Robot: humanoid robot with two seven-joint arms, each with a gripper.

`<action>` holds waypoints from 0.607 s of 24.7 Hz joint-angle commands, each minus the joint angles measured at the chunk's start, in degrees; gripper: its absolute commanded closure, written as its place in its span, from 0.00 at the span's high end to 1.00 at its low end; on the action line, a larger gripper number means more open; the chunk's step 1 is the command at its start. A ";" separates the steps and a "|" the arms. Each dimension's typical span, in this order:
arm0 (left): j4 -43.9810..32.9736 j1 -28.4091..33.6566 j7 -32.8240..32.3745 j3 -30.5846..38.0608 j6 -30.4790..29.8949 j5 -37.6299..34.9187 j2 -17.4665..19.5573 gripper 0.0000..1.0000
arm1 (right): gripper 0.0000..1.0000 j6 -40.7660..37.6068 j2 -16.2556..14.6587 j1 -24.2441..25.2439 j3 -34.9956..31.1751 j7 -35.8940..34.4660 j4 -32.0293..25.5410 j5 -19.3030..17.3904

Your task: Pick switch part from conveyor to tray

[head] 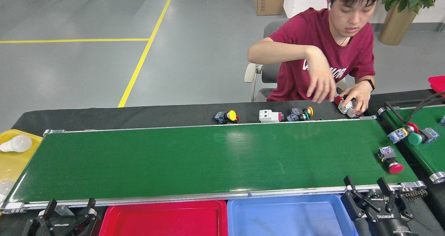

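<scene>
Nearest, at 7 o'clock, the left gripper (69,210) rests below the conveyor rail, fingers spread, holding nothing. At 5 o'clock the right gripper (365,189) sits likewise, jaws apart and empty, tips touching or just short of the rail. Between them lie a red tray (163,220) and, beside it, a blue tray (288,217), both bare. The conveyor (208,159) spans the middle. One switch part (390,158), red-capped, lies on its belt at the 4 o'clock end, just beyond the right gripper. At 9 o'clock, a yellow tray (12,159) holds a light bulb (16,144). At 3 o'clock, further switches rest on a second green belt (429,152). Farthest, at 1 o'clock, a person (323,51) handles a switch on the black table.
</scene>
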 commanded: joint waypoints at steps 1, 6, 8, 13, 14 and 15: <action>-0.54 -0.23 0.43 -0.63 -0.30 -0.12 0.64 1.00 | 0.99 7.05 -2.16 -1.37 0.09 1.15 0.10 -0.30; -0.54 -0.14 0.43 -3.18 -0.30 -0.20 0.73 1.00 | 0.98 12.67 -7.08 -5.94 0.18 6.51 7.49 -4.35; -0.54 -0.05 0.43 -3.18 -0.30 -0.20 0.73 1.00 | 0.98 12.67 -7.08 -11.13 1.76 6.60 13.90 -4.43; -0.54 -0.31 0.43 -3.27 -0.38 -0.29 0.81 1.00 | 0.98 12.67 -5.41 -20.88 10.55 6.16 25.77 -3.29; -0.54 -0.40 0.43 -3.27 -0.38 -0.29 0.81 1.00 | 0.98 12.67 -4.09 -23.25 12.49 6.07 28.58 -2.85; -0.54 -0.40 0.43 -3.27 -0.38 -0.29 0.73 1.00 | 0.98 12.76 -3.03 -25.71 13.72 6.07 31.39 -2.32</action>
